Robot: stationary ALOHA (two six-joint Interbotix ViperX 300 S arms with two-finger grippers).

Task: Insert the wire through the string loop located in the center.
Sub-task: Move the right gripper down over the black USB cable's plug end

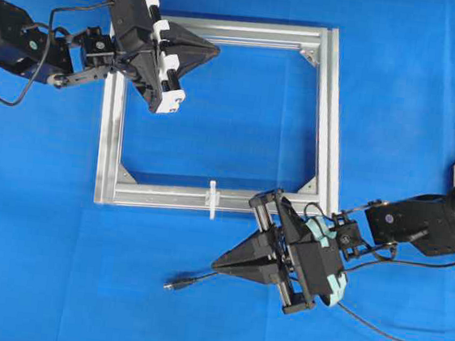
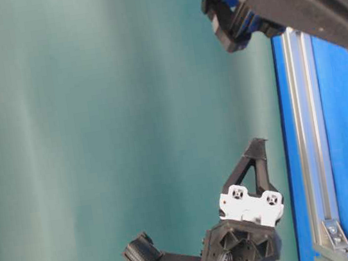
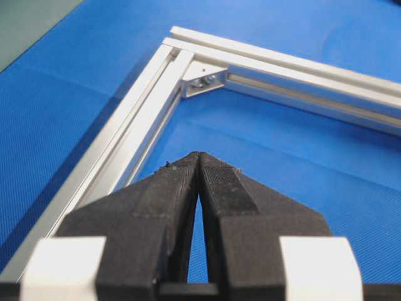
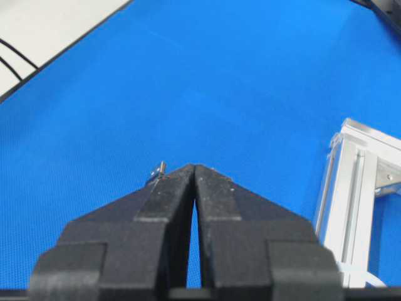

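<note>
The string loop (image 1: 211, 199) is a small white upright piece on the middle of the frame's near bar. Below it the wire (image 1: 192, 279) lies on the blue mat, its dark plug (image 1: 172, 283) pointing left. The cable runs under my right gripper (image 1: 218, 263), which hovers over it, shut, with nothing between the fingertips. From the right wrist, only the plug's metal tip (image 4: 157, 169) peeks out left of that gripper (image 4: 195, 167). My left gripper (image 1: 215, 51) is shut and empty over the frame's far bar; the left wrist view shows its tips (image 3: 199, 155) pressed together.
The silver aluminium frame (image 1: 329, 116) forms a square on the blue mat (image 1: 216, 120), with corner brackets (image 3: 203, 78) inside it. The right arm's own black cables (image 1: 413, 259) trail off to the right. A frame corner (image 4: 357, 188) lies right of the right gripper.
</note>
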